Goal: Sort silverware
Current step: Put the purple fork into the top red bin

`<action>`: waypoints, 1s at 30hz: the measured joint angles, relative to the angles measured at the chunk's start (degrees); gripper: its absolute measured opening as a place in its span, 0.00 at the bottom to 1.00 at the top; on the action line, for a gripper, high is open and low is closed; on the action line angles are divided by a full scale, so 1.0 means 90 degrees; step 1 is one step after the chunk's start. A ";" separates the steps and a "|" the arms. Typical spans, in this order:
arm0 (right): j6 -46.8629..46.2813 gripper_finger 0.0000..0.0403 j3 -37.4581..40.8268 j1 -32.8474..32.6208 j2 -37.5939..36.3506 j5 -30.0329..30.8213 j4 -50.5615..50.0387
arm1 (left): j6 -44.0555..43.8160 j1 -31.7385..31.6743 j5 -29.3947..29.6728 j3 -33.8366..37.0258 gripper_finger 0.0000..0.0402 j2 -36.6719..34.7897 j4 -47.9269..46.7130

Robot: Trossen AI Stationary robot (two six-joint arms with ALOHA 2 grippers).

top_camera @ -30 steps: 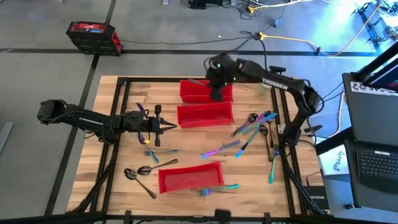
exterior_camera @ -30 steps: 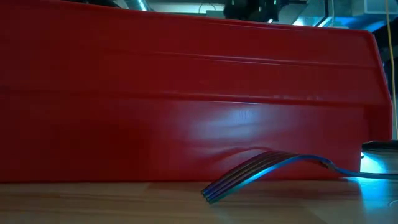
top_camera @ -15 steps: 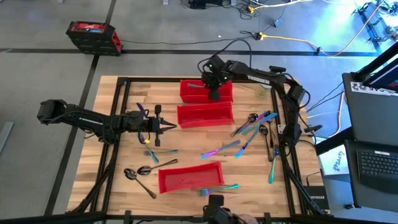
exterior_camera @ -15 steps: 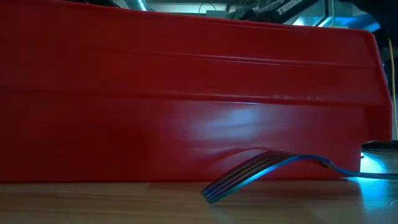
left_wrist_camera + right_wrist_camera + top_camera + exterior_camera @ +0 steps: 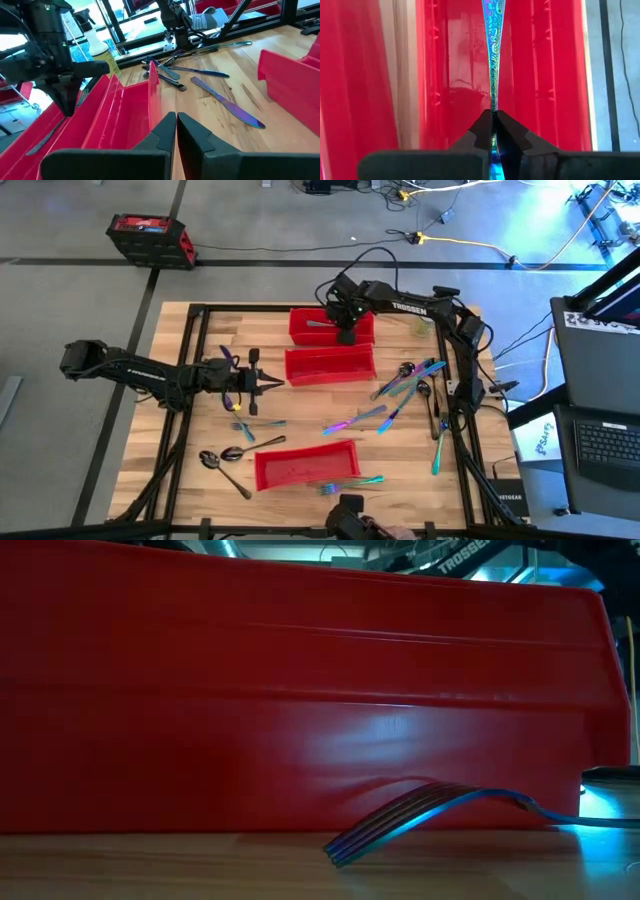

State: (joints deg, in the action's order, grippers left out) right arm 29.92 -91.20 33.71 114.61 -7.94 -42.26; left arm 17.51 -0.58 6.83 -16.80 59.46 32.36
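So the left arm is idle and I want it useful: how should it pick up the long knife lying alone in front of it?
Grip the knife across its narrower handle end, coming straight down from above. It lies flat on the bare wooden table, clear of the other pieces, so only its thin edges can be pinched. The left pincer is shut and would need to open first.

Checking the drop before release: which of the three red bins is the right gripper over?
The far bin, at the table's back edge. The right gripper, shut on a slim iridescent piece, hangs above it; the middle bin and near bin lie farther forward.
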 joint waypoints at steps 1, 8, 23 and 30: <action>-0.0016 0.00 0.0000 0.0000 0.0000 -0.0002 -0.0025 | -0.0010 0.0000 0.0000 0.0000 0.00 0.0000 0.0000; -0.0135 0.06 0.0000 -0.0044 0.0000 0.0061 -0.0032 | -0.0066 0.0000 0.0001 0.0000 0.00 0.0000 0.0000; -0.0435 0.23 -0.1924 -0.0551 -0.0268 0.1313 -0.1981 | -0.0097 0.0000 0.0000 0.0000 0.00 0.0000 -0.0005; -0.1176 0.23 -0.2176 -0.1037 -0.0948 0.0923 -0.3676 | -0.0099 0.0000 0.0000 0.0000 0.00 0.0000 -0.0027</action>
State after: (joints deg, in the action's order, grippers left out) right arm 19.34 -110.78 24.38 106.07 0.36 -75.34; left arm 16.62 -0.58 6.83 -16.80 59.46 32.12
